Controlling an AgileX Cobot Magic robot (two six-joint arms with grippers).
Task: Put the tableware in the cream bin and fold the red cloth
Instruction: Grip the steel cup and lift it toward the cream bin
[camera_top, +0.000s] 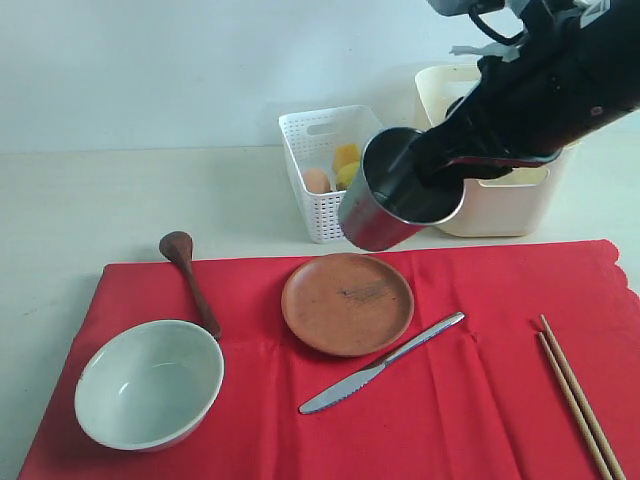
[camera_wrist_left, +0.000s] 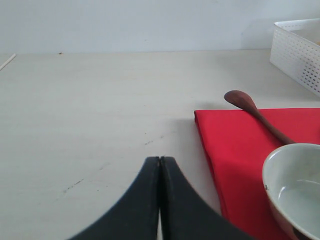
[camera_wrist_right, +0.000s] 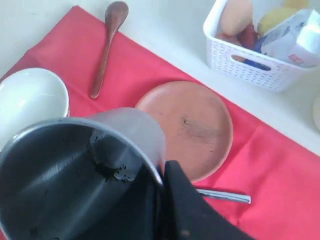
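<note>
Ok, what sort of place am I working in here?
Probably a staged dining-table setup, not a real kitchen: a red cloth laid with bowl, plate and knife on a pale tabletop, a cream bin and white lattice basket behind, against a blank wall.

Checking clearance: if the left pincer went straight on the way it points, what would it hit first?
Way looks free: only bare table ahead of the left pincer; red cloth and spoon lie aside. Depth unclear.
</note>
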